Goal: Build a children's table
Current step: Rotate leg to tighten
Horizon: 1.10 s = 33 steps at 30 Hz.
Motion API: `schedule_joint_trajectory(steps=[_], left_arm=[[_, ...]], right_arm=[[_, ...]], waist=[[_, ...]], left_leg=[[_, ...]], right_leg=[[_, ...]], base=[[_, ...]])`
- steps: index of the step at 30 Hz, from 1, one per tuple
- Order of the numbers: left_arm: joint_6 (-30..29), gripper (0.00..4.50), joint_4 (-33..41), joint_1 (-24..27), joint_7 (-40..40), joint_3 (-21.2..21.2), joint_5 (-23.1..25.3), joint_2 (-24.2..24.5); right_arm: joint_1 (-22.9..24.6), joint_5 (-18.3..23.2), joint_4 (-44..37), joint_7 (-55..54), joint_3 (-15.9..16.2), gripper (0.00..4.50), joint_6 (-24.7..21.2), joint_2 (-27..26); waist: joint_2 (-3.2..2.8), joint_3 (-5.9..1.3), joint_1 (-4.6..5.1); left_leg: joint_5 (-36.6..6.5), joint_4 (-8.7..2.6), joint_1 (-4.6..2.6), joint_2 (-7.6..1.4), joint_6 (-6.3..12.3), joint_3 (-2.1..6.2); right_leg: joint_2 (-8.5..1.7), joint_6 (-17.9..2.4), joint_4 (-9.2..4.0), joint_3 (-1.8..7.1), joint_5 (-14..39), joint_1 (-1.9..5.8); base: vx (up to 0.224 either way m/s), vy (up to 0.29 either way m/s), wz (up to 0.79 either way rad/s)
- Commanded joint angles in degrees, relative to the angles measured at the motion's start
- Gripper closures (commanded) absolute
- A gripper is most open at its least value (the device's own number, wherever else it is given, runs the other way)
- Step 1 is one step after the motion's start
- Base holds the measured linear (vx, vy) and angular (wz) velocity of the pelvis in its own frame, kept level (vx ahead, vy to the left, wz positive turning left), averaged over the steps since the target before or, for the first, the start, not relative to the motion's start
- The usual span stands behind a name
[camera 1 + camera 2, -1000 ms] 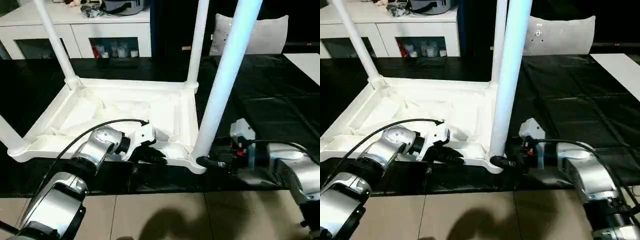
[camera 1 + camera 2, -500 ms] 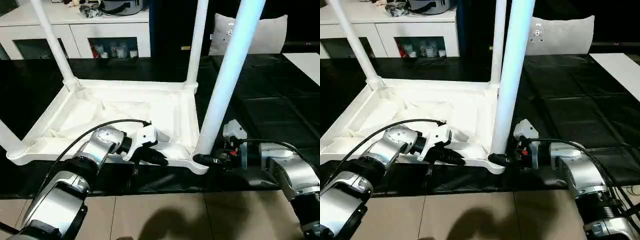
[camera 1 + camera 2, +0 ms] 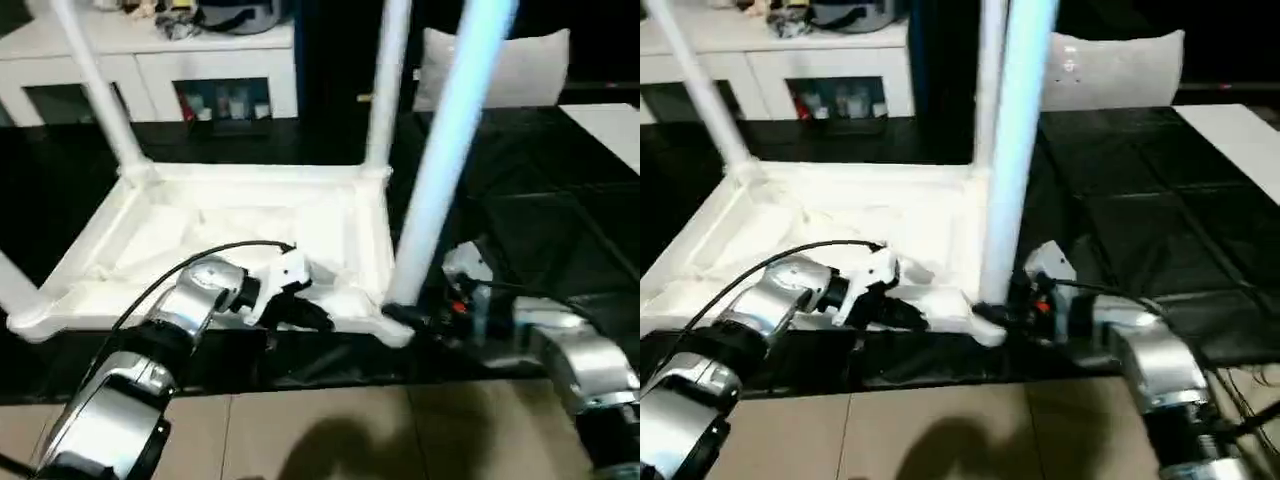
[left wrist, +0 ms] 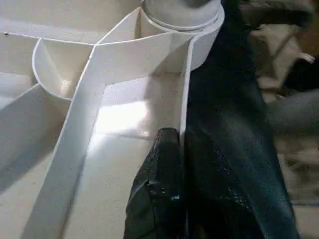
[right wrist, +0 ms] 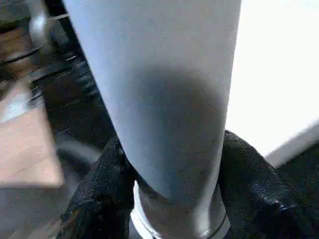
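The children's table (image 3: 250, 172) lies upside down on the black mat, ribbed underside up, with its legs pointing upward. My left gripper (image 3: 315, 318) is shut on the table top's near rim, and in the left wrist view its black fingers (image 4: 164, 174) pinch that thin wall (image 4: 185, 99), one on each side. My right gripper (image 3: 400, 312) is at the near right corner, shut on the base of the near right leg (image 3: 440, 150). In the right wrist view that leg (image 5: 169, 99) stands between the black fingers (image 5: 104, 184), just above its socket.
Three more legs stand at the far left (image 3: 95, 85), far right (image 3: 385, 85) and near left (image 3: 15, 290). A white low cabinet (image 3: 150, 70) is behind, a white cushion (image 3: 530, 70) at the back right. Beige floor tiles (image 3: 330, 440) lie in front of the mat (image 3: 540, 200).
My right gripper has narrowed from wide open onto the base of the near right leg. The left gripper has kept its hold on the rim. The camera has shifted slightly.
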<state>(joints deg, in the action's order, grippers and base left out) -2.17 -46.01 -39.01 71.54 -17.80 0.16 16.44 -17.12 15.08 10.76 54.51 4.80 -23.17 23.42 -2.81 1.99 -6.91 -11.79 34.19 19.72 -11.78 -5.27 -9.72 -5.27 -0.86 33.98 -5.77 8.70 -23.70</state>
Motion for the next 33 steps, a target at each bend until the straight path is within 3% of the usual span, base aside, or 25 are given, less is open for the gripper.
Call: schedule_joint_trajectory(steps=[1,4,6,9,10,13,15,19,20,22,23,24,28,31,32,33], left_arm=[[-4.0,4.5,1.9,1.4,-6.0,1.0,-1.1,-3.5],[-7.1,4.5,5.3,2.6,-13.8,1.8,-0.1,-7.0],[-7.8,4.5,5.9,2.7,-16.2,2.0,0.3,-8.2],[-7.9,4.5,6.5,3.0,-21.6,1.6,2.4,-10.4],[-7.8,4.5,6.7,3.1,-22.4,1.4,2.9,-10.5],[-5.4,4.5,7.8,3.7,-22.6,1.0,3.9,-9.2],[-4.7,4.5,8.5,4.1,-22.7,0.9,4.5,-8.6],[-3.7,4.5,9.0,4.7,-20.2,0.8,4.5,-6.6],[-3.6,4.5,9.6,5.4,-16.5,0.6,4.2,-4.4],[-3.5,4.5,9.7,5.6,-15.4,0.4,4.3,-3.6],[-3.0,4.5,9.6,5.7,-14.6,0.2,4.4,-3.1],[-2.7,4.5,9.6,5.8,-14.2,0.1,4.4,-2.9],[1.5,4.5,9.4,6.2,-9.4,-1.3,4.5,0.1],[2.8,4.5,9.8,6.3,-6.7,-1.9,4.2,1.3],[4.3,4.5,10.3,6.4,-3.7,-3.2,4.5,2.3],[4.5,4.5,10.4,6.4,-3.3,-3.4,4.5,2.5]], right_arm=[[-1.0,-0.3,-0.5,-5.7,1.9,2.5,-3.4,-3.9],[-3.3,-2.8,1.1,-18.5,-1.0,2.5,-8.0,-9.6],[-3.8,-2.8,1.5,-21.7,-2.0,2.5,-9.1,-11.4],[-3.5,-3.8,1.2,-23.6,-1.8,2.5,-4.9,-12.9],[-3.3,-4.1,1.0,-23.8,-1.7,2.16,-3.9,-13.1],[-2.0,-5.0,-0.2,-21.8,-1.1,2.16,-1.1,-11.8],[-1.7,-5.9,-0.6,-21.4,-0.8,1.8,-0.2,-11.3],[-0.9,-4.6,-1.2,-18.2,-1.7,1.61,1.3,-9.2],[-0.1,-3.4,-1.7,-13.1,-2.2,1.48,3.6,-5.6],[0.2,-3.2,-1.8,-11.2,-2.1,1.26,4.3,-4.2],[0.3,-3.1,-1.9,-10.0,-2.1,1.18,4.4,-3.3],[0.3,-3.0,-1.9,-9.5,-2.1,1.1,4.3,-2.8],[0.2,-3.0,-1.4,-2.4,-1.7,1.1,4.8,2.5],[0.3,-2.5,-1.2,1.7,-0.7,1.1,5.8,4.7],[0.3,-1.5,-0.8,5.6,-0.1,1.1,6.7,6.1],[0.2,-1.4,-0.7,6.0,-0.1,1.26,6.8,6.2]], waist=[[0.52,-2.47,-0.03],[0.56,-2.16,1.49],[0.21,-2.12,2.62],[0.16,-2.4,3.04],[0.0,-2.61,3.15],[-0.14,-2.61,3.19],[-0.09,-2.76,3.04],[-0.12,-2.86,2.66],[-0.15,-3.02,2.4],[-0.14,-3.1,2.02],[-0.15,-3.28,1.87],[-0.13,-3.33,1.81],[-0.14,-3.76,1.21],[-0.13,-3.82,1.01],[0.64,-3.86,0.94],[0.27,-3.96,0.52]], left_leg=[[-13.9,-4.56,0.59,-0.44,1.24,0.31],[-16.9,-4.4,-0.2,0.04,0.59,0.36],[-19.0,-4.42,-0.51,0.25,0.75,0.61],[-18.7,-4.81,-0.4,0.04,2.15,0.6],[-18.1,-4.95,-0.23,-0.08,2.54,0.65],[-17.3,-5.18,0.13,-0.3,3.24,0.58],[-16.2,-5.15,0.28,-0.38,3.51,0.54],[-13.6,-5.08,0.45,-0.42,4.23,0.33],[-12.8,-5.06,0.48,-0.58,4.42,0.34],[-11.6,-4.9,0.51,-0.67,5.18,0.14],[-9.5,-4.84,0.92,-0.7,5.36,0.22],[-8.9,-4.79,0.89,-0.73,5.46,0.2],[-5.3,-4.26,1.02,-0.85,6.75,0.1],[-5.2,-3.96,1.04,-0.89,7.12,-0.09],[-4.3,-3.85,1.23,-0.88,7.48,-0.14],[-3.9,-3.71,1.27,-0.91,8.04,-0.08]], right_leg=[[-3.27,-5.3,-5.89,1.9,31.2,3.36],[-2.95,-2.5,-7.15,1.25,37.6,2.6],[-2.76,-0.8,-8.0,0.33,39.4,2.71],[-2.78,-0.7,-8.09,0.3,35.8,2.93],[-2.89,-1.2,-7.93,0.45,34.0,3.15],[-2.95,-2.7,-7.5,0.92,31.1,3.16],[-3.14,-3.1,-7.28,1.17,30.2,3.29],[-3.18,-4.2,-6.9,1.49,27.9,3.47],[-3.34,-4.6,-6.67,1.56,26.8,3.64],[-3.25,-5.3,-6.37,1.77,24.9,3.58],[-3.27,-6.2,-5.84,1.77,22.2,3.95],[-3.25,-6.6,-5.72,1.79,21.2,3.93],[-3.1,-9.2,-4.58,1.88,13.5,4.21],[-3.15,-10.2,-4.24,1.99,11.8,4.12],[-3.08,-10.5,-3.97,2.01,10.6,4.13],[-3.19,-10.6,-3.75,1.96,10.4,4.16]], base=[[0.0,0.0,0.0],[0.0,0.0,0.0],[0.0,0.0,0.0],[0.0,0.0,0.0],[0.0,0.0,0.0],[0.0,0.0,0.0],[0.0,0.0,0.0],[0.0,0.0,0.0],[0.0,0.0,0.0],[0.0,0.0,0.0],[0.0,0.0,0.0],[0.0,0.0,0.0],[0.013,-0.004,0.0],[0.0,0.0,0.0],[0.0,0.0,0.0],[0.0,0.0,0.0]])
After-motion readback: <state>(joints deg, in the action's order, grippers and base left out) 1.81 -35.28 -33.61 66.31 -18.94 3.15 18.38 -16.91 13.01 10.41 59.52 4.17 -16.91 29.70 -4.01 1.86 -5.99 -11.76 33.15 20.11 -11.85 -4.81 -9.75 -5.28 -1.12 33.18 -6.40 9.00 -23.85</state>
